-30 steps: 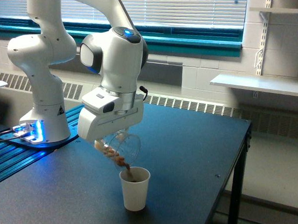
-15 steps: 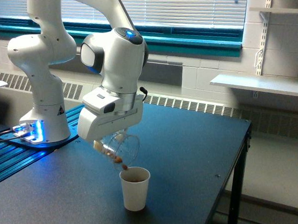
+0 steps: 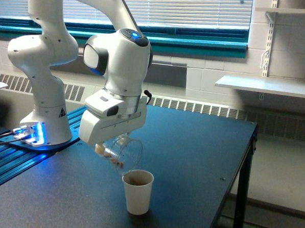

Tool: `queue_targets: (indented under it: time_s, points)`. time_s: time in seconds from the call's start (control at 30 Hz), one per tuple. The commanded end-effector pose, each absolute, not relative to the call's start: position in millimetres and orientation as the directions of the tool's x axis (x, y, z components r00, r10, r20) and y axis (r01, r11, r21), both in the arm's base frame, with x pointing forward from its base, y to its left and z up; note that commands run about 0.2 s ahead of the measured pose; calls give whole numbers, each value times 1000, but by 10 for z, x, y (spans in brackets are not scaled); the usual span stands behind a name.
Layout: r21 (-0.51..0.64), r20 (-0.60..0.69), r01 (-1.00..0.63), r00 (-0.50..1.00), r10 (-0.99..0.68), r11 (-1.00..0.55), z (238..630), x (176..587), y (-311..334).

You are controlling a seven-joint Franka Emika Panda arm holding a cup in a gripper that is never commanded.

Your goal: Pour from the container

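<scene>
A Franka arm's gripper (image 3: pixel 113 141) is holding the clear container (image 3: pixel 123 154) tipped over a white paper cup (image 3: pixel 138 192) on the dark table (image 3: pixel 195 157), its fingers closing on the container's base end, though the white hand body is hiding the pinch itself. The stream of brown and tan bits that was falling from the lip a second ago is now gone: half a second back a last piece was dropping between lip and cup, and at present nothing is showing in the air. Only a few tan bits are clinging inside the container near the gripper, while brown contents are sitting below the paper cup's rim. By that evidence the pour is looking essentially finished, with the receiving cup only partly full. The container is also sitting at about the same height and tilt as before, with no sign yet of the wrist righting it.

The container is hanging just above the paper cup and slightly toward the exterior view's left of it, apart from the rim. Its long axis is running diagonally, from the gripped base at upper left down to the open mouth at lower right, the mouth pointing down toward the paper cup's opening
</scene>
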State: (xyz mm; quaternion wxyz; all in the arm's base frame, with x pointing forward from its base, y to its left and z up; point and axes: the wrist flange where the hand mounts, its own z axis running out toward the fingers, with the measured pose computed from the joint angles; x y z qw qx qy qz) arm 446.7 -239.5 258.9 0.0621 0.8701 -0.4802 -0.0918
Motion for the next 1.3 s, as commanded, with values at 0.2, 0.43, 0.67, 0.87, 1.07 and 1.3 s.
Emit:
queue_targets:
  time_s: [0.2,0.43,0.67,0.87,1.07,1.3]
  points:
    - [192,-94,-830,516,-851,-524,2636,4533,-2400]
    - [189,-94,-831,514,-852,-523,2643,4540,-2394]
    - [177,-111,-843,496,-861,-508,2686,4567,-2378]
    - [181,-144,-855,466,-873,-486,2680,4541,-2385]
    - [184,-159,-846,478,-864,-501,2666,4479,-2355]
    - [174,-152,-846,482,-863,-503,2704,4463,-2368]
